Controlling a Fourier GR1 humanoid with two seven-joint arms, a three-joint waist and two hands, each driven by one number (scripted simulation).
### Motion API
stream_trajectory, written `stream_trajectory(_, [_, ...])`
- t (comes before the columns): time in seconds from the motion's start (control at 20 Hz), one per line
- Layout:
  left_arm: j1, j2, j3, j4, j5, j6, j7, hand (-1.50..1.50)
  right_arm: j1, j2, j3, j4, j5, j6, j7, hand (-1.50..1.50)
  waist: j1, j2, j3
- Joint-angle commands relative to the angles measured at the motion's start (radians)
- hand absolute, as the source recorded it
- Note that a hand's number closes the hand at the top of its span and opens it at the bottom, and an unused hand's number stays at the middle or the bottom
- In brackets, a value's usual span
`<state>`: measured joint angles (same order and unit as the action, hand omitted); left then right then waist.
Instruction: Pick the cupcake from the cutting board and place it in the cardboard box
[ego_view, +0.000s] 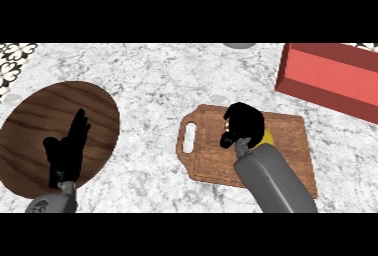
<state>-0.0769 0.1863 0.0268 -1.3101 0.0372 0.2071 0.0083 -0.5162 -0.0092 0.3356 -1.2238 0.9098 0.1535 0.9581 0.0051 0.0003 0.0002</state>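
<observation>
A brown wooden cutting board (284, 135) with a handle slot lies at the middle right of the counter. My right hand (244, 122) is over the board with its fingers curled downward. A yellow sliver of the cupcake (267, 138) shows at the hand's right side, just above the wrist; the rest of it is hidden by the hand. The box (332, 75) is red, open-topped, and stands at the upper right, beyond the board. My left hand (68, 147) rests open at the lower left with its fingers up.
A dark oval wooden board (37, 115) lies under my left hand. A grey round object (240, 45) peeks in at the top edge. A patterned strip (11, 62) runs along the upper left corner. Marbled counter lies between the two boards.
</observation>
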Motion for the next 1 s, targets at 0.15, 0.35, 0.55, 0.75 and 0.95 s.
stream_trajectory(0.15, [-0.023,-0.016,0.006,-0.041,-0.026,0.008,0.043,0.0,-0.004,0.009,0.015,0.04,0.083,-0.066,-0.046,1.5,-0.001,0.0,0.0])
stream_trajectory(0.35, [0.017,-0.017,0.011,-0.054,-0.02,-0.002,0.053,0.0,0.048,-0.045,0.042,-0.089,0.071,0.005,-0.104,1.5,-0.005,-0.002,0.0])
stream_trajectory(0.55, [-0.003,-0.019,0.015,-0.035,-0.023,0.017,0.059,0.0,0.185,-0.237,0.116,-0.25,-0.053,0.141,-0.403,1.5,-0.03,-0.009,0.0])
stream_trajectory(0.75, [0.032,-0.023,0.0,-0.08,-0.024,0.008,0.057,0.0,0.362,-0.413,0.13,-0.422,-0.06,0.105,-0.576,1.5,-0.024,-0.008,0.0])
stream_trajectory(0.95, [-0.005,-0.02,0.038,0.035,-0.015,-0.011,-0.023,0.0,0.379,-0.512,0.002,-0.57,-0.109,0.119,-0.648,1.5,-0.017,-0.002,-0.001])
